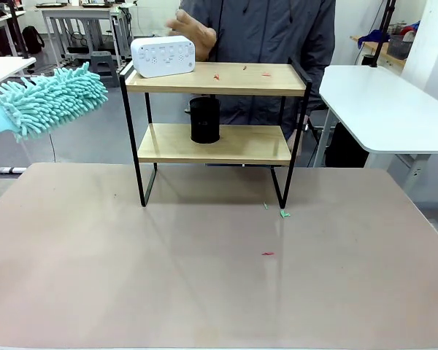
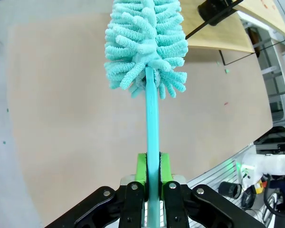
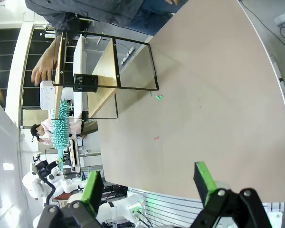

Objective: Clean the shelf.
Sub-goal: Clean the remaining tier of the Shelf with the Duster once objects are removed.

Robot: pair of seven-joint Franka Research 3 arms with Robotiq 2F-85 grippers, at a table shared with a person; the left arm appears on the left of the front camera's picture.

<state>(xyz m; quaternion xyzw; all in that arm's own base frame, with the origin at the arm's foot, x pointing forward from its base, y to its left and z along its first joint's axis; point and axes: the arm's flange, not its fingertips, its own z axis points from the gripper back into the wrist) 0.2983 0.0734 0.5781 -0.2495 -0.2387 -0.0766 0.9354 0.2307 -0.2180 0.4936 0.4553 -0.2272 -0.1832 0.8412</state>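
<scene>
- 1 shelf (image 1: 241, 81): 2 light wooden boards in a thin black frame. It stands upright on the worktop (image 1: 204, 292) at the far middle, in front of the person.
- 1 white box (image 1: 163, 57) with small buttons sits on the left end of the top board.
- 1 black mesh cup (image 1: 204, 120) stands upright on the lower board, left of centre.
- 3 small red scraps (image 1: 216, 76) lie on the top board, right of the white box.
- 3 scraps lie on the worktop: 2 green bits (image 1: 285, 214) by the shelf's near right leg and 1 red bit (image 1: 268, 254) nearer the robot.
- 1 person's hand (image 1: 193, 30) is above and behind the white box. It is blurred, so I cannot tell whether it touches.
- 1 teal fluffy duster (image 1: 51, 98) is held up off the worktop to the left of the shelf. Its head is about level with the top board, near the frame but apart from it.
- Left gripper (image 2: 153, 164): fingers (image 2: 141, 167) clamped narrow on the duster's teal handle. The duster head points away along the fingers, over bare worktop.
- Right gripper (image 3: 148, 183): fingers (image 3: 204, 175) spread wide with nothing between them, over the near worktop and well apart from the shelf.
- The right wrist view is rolled sideways and shows the shelf, cup, duster and hand far off.
- 1 more white table (image 1: 379, 102) stands at the far right, off the worktop.
</scene>
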